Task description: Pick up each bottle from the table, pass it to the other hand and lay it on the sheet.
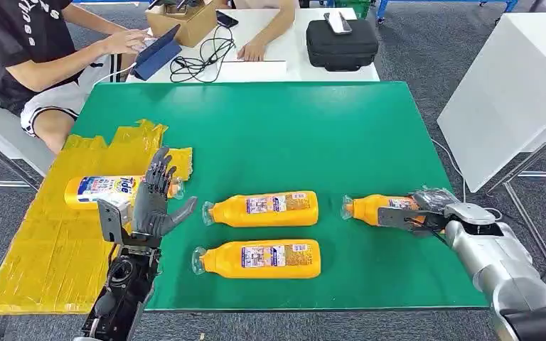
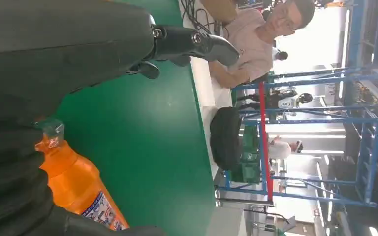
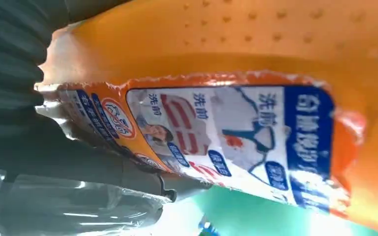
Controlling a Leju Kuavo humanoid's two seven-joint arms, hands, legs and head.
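Four orange bottles lie on their sides. One bottle (image 1: pixel 103 190) rests on the yellow sheet (image 1: pixel 57 249) at the left end of the green tabletop (image 1: pixel 291 135), its cap end toward the sheet's edge. Two more lie on the bare green near the front: the upper bottle (image 1: pixel 264 209) and, just in front of it, the lower bottle (image 1: pixel 259 258), both with caps pointing left.

The left hand (image 1: pixel 156 202) is raised over the border of sheet and tabletop, near the bottle on the sheet; its fingers (image 1: pixel 159 170) are spread and hold nothing. In the left wrist view a bottle neck (image 2: pixel 59 157) shows just past the hand.

The right hand (image 1: pixel 426 209) grips the fourth bottle (image 1: pixel 377 209) at the right side of the tabletop, fingers wrapped over its base end, cap pointing left. The right wrist view shows that bottle's label (image 3: pixel 236 137) pressed close against the hand. Whether this bottle touches the tabletop cannot be told.

At the far side a person (image 1: pixel 35 50) sits by a white table (image 1: pixel 270 42) with a black case (image 1: pixel 341 44).
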